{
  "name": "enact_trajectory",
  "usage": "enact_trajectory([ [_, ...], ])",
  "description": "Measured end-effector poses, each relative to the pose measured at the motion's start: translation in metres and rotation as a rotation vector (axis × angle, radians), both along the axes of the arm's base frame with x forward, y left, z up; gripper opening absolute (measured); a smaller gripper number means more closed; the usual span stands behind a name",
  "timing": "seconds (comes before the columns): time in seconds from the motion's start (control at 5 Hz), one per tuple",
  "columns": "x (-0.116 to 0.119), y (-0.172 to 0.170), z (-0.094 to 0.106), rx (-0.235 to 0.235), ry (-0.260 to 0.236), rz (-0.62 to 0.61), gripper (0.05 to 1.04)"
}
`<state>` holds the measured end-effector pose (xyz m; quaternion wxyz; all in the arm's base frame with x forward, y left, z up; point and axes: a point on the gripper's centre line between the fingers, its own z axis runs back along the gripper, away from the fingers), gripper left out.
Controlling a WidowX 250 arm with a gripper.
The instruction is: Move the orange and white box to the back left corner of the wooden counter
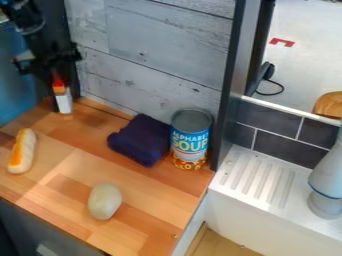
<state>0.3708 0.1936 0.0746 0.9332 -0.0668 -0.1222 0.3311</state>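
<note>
The black gripper (52, 70) hangs at the upper left, over the back left corner of the wooden counter. Directly below it is a small upright item (63, 100) with a red and orange top and a white lower part; whether the gripper holds it, I cannot tell. A dark purple folded cloth (141, 140) lies near the wall, beside a blue soup can (191, 139) that stands upright. At the left lies a long white and orange piece, like a hot dog in a bun (22, 151). A pale, roundish oval object (104, 201) rests nearer the counter's front.
A grey plank wall (157, 55) closes off the back of the counter, with a dark upright post (227, 85) at its right end. Right of the counter is a white ribbed drainboard (257, 182), with a grey faucet-like piece (327, 175) at the far right.
</note>
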Motion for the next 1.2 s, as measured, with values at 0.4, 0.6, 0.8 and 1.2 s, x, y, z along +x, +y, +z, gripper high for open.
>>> enact_trajectory([
  [0.4,0.01,0.004,-0.028,-0.037,0.032,-0.005,0.388],
  [0.6,0.013,0.005,-0.032,-0.047,0.033,-0.015,0.388],
  [0.8,0.011,0.01,-0.038,-0.057,0.035,0.001,0.388],
  [1.2,0.011,0.013,-0.038,-0.045,0.021,-0.011,0.457],
])
